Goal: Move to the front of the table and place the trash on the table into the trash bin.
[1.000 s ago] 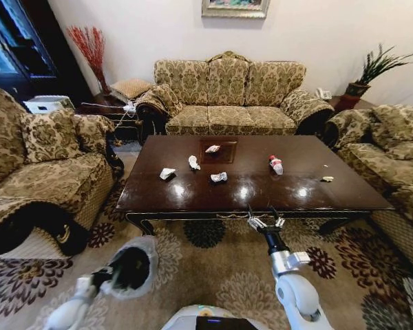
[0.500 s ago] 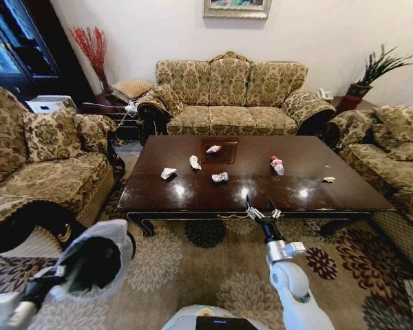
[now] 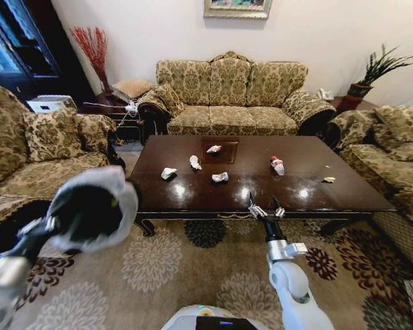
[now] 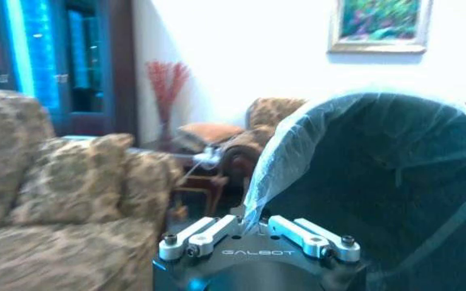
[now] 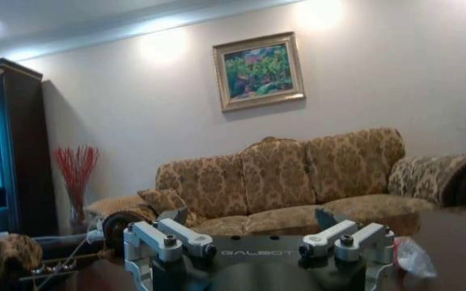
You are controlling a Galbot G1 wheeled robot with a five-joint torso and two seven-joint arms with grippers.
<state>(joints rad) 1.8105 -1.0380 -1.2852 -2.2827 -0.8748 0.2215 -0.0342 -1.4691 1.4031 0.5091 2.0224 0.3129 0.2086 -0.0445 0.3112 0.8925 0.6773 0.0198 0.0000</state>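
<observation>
- The left pincer (image 4: 257, 233) is clenched on the bag-lined rim of the one trash bin (image 3: 93, 210), holding it in the air off the table's (image 3: 193, 196) left end, mouth tipped toward the camera.
- Six scraps lie on the table: four white ones (image 3: 168, 173) (image 3: 195, 162) (image 3: 213, 148) (image 3: 220, 177) in its left half, two small ones (image 3: 328, 180) toward the right end.
- One bottle (image 3: 277, 165) lies right of centre.
- The right pincer (image 3: 266, 210) hovers at the near edge, jaws spread and empty.

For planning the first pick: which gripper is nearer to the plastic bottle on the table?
Right. The right gripper hovers at the table's near edge before the bottle; the left gripper holds the trash bin far left.
</observation>
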